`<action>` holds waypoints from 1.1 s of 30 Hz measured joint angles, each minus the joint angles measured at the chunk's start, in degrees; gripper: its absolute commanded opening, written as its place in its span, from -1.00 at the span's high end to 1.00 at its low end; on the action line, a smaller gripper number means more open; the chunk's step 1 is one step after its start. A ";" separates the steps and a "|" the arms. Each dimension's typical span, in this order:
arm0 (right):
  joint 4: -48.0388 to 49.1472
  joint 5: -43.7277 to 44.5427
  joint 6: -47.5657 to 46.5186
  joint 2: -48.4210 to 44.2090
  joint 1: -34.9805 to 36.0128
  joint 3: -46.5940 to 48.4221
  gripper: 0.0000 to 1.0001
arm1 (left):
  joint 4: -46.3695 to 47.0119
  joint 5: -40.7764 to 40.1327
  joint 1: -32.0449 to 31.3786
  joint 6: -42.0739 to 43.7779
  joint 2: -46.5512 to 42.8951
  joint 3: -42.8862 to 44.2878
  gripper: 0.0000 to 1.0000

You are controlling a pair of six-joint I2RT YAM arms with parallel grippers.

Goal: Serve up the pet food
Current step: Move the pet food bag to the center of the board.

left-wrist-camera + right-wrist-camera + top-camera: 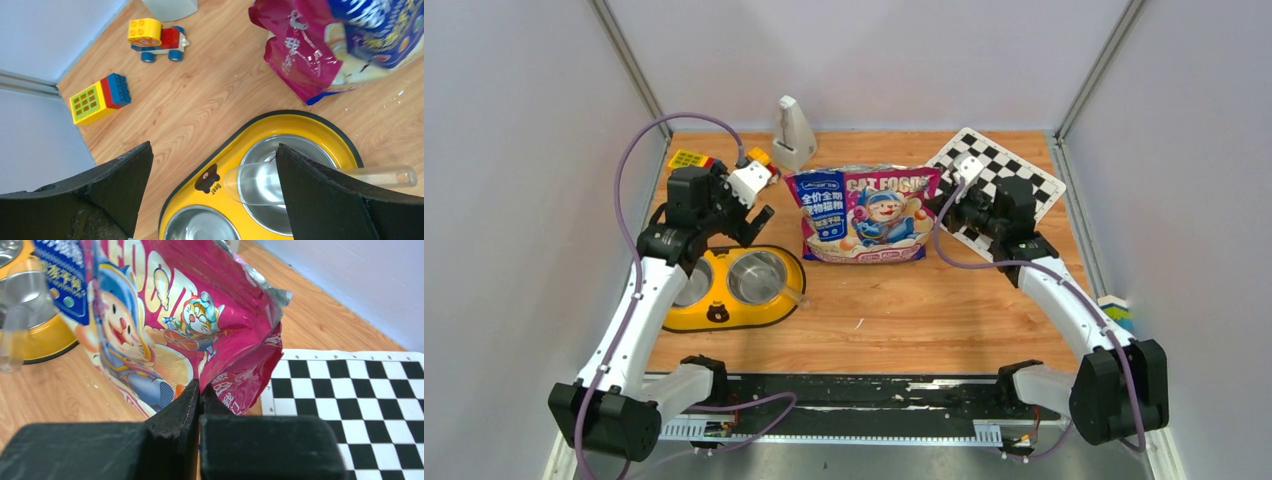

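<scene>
The glossy pink and blue cat food bag [864, 215] stands upright at mid-table; it also shows in the left wrist view [320, 45] and the right wrist view [190, 315]. No kibble is visible. My right gripper [949, 205] [199, 387] is shut on the bag's right edge. My left gripper [749, 215] [212, 146] is open and empty above the yellow double-bowl feeder [686, 322] [235, 150]. A clear plastic scoop [255, 182] lies in the feeder's right steel bowl, its handle sticking out over the rim [796, 295]. Both bowls look empty.
A checkerboard mat [999, 185] [360, 390] lies under the right arm. A white wedge-shaped object [792, 135] stands at the back. A toy block stack [100, 98] and a toy car [157, 37] sit at the back left. Walls enclose three sides.
</scene>
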 measured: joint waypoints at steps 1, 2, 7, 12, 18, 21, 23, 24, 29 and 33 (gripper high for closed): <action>0.35 0.20 0.17 0.00 -0.79 -0.15 1.00 | 0.00 0.42 0.00 0.37 0.00 -0.55 -1.00; 0.72 0.31 0.35 -0.11 -1.53 -0.37 1.00 | 0.02 0.79 0.00 0.55 0.00 -1.01 -1.00; 2.47 1.31 0.87 -1.97 -3.23 -2.45 1.00 | -0.02 2.82 0.00 1.55 -0.02 -2.51 -1.00; 2.49 1.81 1.51 -2.19 -3.21 -2.60 0.95 | 0.07 6.19 0.00 1.57 -2.05 -2.95 -1.00; 0.28 0.13 1.29 -3.06 -3.96 -0.87 -0.23 | 0.11 10.12 0.00 1.68 -6.14 -3.30 -1.00; -3.02 -1.79 0.00 -5.29 -4.39 2.12 -0.39 | -0.35 11.50 0.00 1.95 -6.67 -2.91 -1.00; -6.14 -3.45 -1.84 -7.21 -4.42 4.70 -0.46 | -1.42 12.33 0.00 2.01 -6.43 -1.51 -1.00; -7.58 -4.11 -2.84 -8.17 -4.42 5.90 -0.47 | -2.19 12.76 0.00 1.99 -6.10 -0.17 -1.00; -12.24 -5.75 -7.65 -12.83 -4.42 9.31 -0.52 | -2.45 13.75 -0.02 1.49 -3.72 7.30 -1.00; -15.13 -5.99 -11.17 -15.21 -4.42 9.29 -0.57 | -2.47 12.13 -0.98 0.48 -0.55 11.89 -1.00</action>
